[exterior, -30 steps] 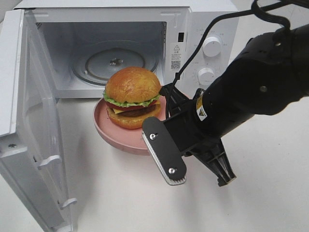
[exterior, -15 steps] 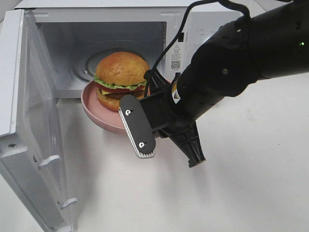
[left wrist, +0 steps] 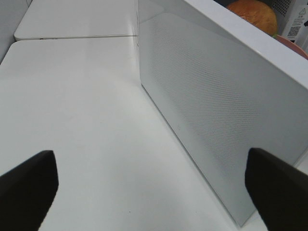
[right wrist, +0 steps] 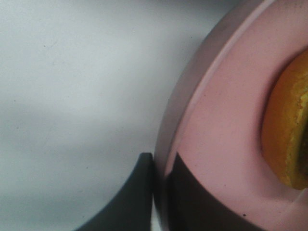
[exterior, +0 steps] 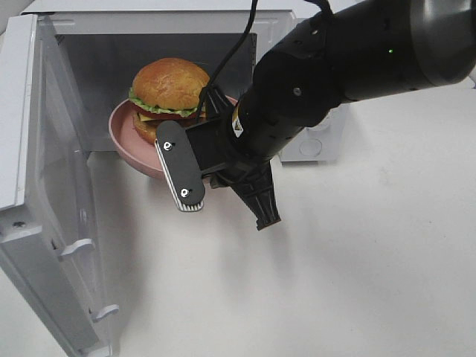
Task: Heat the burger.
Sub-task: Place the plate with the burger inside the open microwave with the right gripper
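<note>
Gripping the plate (exterior: 123,145) rim, the right gripper (right wrist: 160,162) holds the burger (exterior: 169,89) at the microwave (exterior: 186,6) mouth (maybe not down yet); door (exterior: 44,186) open, heating left.

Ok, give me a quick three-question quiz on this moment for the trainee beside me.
1. Fill the gap: the burger sits on a ___ plate.
2. True or false: the microwave door stands open.
3. The right gripper is shut on: A the burger, B the plate's rim, C the microwave door.

Key: 1 pink; 2 true; 3 B.
</note>
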Controlling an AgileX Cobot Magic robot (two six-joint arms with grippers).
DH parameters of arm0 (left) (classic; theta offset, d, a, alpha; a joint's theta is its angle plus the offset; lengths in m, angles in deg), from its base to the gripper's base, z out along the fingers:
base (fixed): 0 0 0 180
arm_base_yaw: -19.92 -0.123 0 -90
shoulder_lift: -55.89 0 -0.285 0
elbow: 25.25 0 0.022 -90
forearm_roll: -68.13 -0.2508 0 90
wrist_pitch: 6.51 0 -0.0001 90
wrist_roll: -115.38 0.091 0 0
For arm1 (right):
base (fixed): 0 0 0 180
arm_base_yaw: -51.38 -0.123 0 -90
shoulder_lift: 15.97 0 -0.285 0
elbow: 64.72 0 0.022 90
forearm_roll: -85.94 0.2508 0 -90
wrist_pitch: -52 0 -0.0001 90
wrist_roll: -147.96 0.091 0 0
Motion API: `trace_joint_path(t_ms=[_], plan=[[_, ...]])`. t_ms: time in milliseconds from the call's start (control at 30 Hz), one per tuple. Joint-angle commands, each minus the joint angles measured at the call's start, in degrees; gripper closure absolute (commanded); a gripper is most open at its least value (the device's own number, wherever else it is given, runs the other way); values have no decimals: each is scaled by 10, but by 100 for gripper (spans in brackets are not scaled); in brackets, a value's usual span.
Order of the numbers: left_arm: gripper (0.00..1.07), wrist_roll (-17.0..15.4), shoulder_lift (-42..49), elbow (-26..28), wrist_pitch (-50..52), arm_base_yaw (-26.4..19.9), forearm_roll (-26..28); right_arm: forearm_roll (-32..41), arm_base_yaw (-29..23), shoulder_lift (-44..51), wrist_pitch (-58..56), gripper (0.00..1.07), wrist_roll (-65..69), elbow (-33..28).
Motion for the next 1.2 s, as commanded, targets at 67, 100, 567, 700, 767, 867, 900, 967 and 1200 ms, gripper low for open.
trace_joint_path(t_ms=[67,100,567,700,767,867,900,967,1200], plan=[[9,-3,11,-1,3,3,0,-24,1,-10,18,107,15,29],[9,-3,11,-1,3,3,0,-24,1,-10,18,107,15,29],[9,-3,11,-1,3,3,0,-70,1,-44,12,107,53,89],[9,-3,11,-1,3,3,0,-84,1,-62,2,107,66,120],[9,-3,11,-1,3,3,0,-84,1,-68,-4,107,67,127],[9,-3,11,-1,3,3,0,-84,1,-86,-28,107,70,156],[9,-3,11,-1,3,3,0,-84,1,-86,-28,107,70,156],[9,-3,11,-1,3,3,0,-85,1,-91,-32,107,70,164],[9,-3,11,-1,3,3,0,-85,1,-130,-62,107,76,219]])
